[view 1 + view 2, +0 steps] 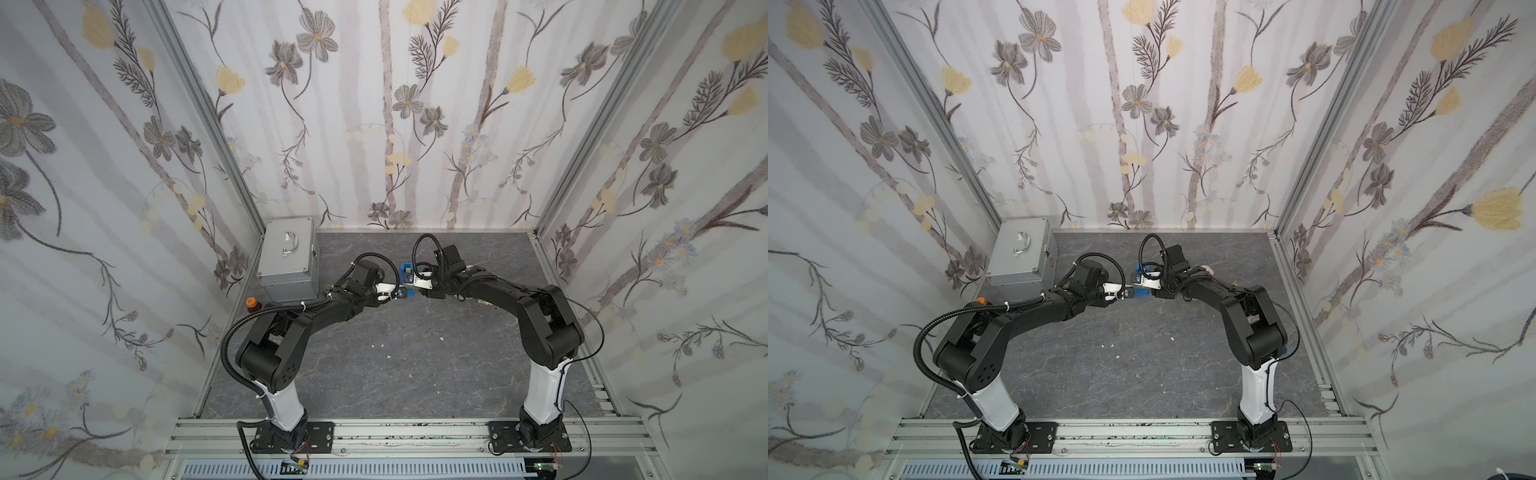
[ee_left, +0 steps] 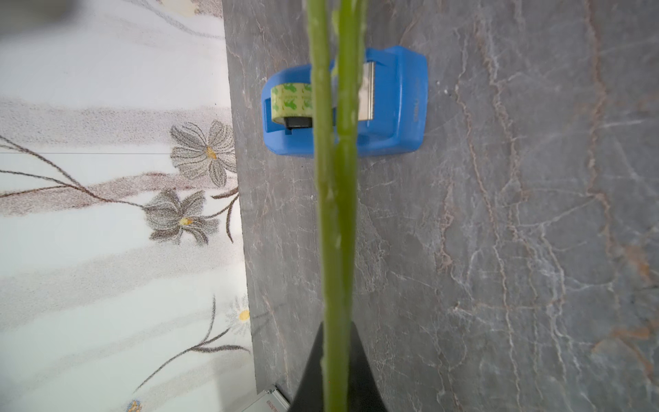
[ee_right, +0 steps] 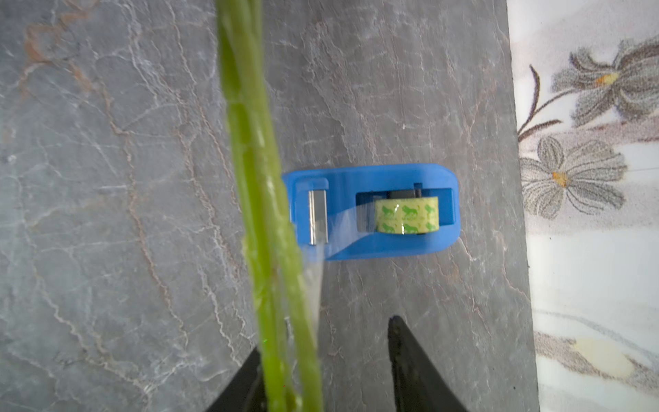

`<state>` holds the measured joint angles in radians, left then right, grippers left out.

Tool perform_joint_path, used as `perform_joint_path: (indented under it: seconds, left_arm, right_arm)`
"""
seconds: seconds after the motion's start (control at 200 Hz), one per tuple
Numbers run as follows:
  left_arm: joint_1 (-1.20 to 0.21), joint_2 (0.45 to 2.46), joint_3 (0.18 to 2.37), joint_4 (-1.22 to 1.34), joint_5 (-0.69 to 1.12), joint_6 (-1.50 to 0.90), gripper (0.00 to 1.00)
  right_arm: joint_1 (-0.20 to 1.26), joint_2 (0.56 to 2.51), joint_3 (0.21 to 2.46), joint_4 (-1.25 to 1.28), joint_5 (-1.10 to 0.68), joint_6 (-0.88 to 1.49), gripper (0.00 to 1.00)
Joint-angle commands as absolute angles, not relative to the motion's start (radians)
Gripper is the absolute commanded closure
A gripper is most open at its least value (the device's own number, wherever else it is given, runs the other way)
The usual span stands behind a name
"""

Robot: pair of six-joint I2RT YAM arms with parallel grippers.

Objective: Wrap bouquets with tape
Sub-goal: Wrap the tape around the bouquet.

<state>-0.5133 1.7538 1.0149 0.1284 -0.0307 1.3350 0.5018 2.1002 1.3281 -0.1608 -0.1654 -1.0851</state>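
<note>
The bouquet's long green stems [image 2: 335,214] run between my two grippers, above the tape's blue dispenser [image 2: 403,103]. My left gripper [image 2: 337,328] is shut on the stems. My right gripper [image 3: 324,333] is open; the stems [image 3: 264,214] rest against one finger and the other finger stands well apart. The greenish-yellow tape roll [image 3: 406,215] sits in the dispenser [image 3: 374,246]. A clear strip of tape [image 3: 315,281] leads from its cutter to the stems. In both top views the grippers meet over the dispenser [image 1: 405,272]. A bit of pink bloom [image 1: 1207,270] peeks out behind the right arm.
A silver metal case [image 1: 286,259] with a handle stands in the back left corner, with a small brown bottle with an orange cap [image 1: 250,303] just in front of it. Flowered wallpaper walls close in three sides. A few small white scraps [image 1: 378,345] lie mid-table.
</note>
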Motion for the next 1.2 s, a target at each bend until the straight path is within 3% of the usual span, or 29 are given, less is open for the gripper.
perform_joint_path:
  seconds: [0.0, 0.14, 0.345, 0.44, 0.52, 0.645, 0.964, 1.199]
  left_arm:
    - [-0.512, 1.748, 1.022, 0.178, 0.016, 1.335, 1.00]
    - [-0.512, 1.750, 1.020, 0.179, 0.015, 1.333, 1.00]
    - [-0.512, 1.746, 1.025, 0.159, 0.018, 1.322, 1.00]
    - [-0.512, 1.734, 1.026, 0.123, 0.036, 1.305, 0.80]
    - [-0.506, 1.706, 1.028, 0.043, 0.091, 1.274, 0.61]
    - [-0.486, 1.632, 1.004, -0.075, 0.188, 1.235, 0.52]
    - [-0.373, 1.444, 1.085, -0.465, 0.517, 1.066, 0.35]
    - [-0.341, 1.537, 1.236, -0.737, 0.584, 1.073, 0.33]
  right_arm:
    - [0.503, 2.095, 1.335, -0.147, -0.150, -1.064, 0.53]
    - [0.503, 2.106, 1.343, -0.163, -0.168, -1.063, 0.60]
    - [0.505, 2.098, 1.349, -0.161, -0.181, -1.066, 0.91]
    - [0.503, 2.080, 1.340, -0.141, -0.171, -1.070, 1.00]
    - [0.504, 2.057, 1.323, -0.113, -0.162, -1.075, 1.00]
    - [0.507, 2.025, 1.279, -0.055, -0.132, -1.083, 1.00]
    - [0.568, 1.960, 1.091, 0.228, 0.062, -1.151, 1.00]
    - [0.614, 1.913, 0.952, 0.485, 0.207, -1.239, 1.00]
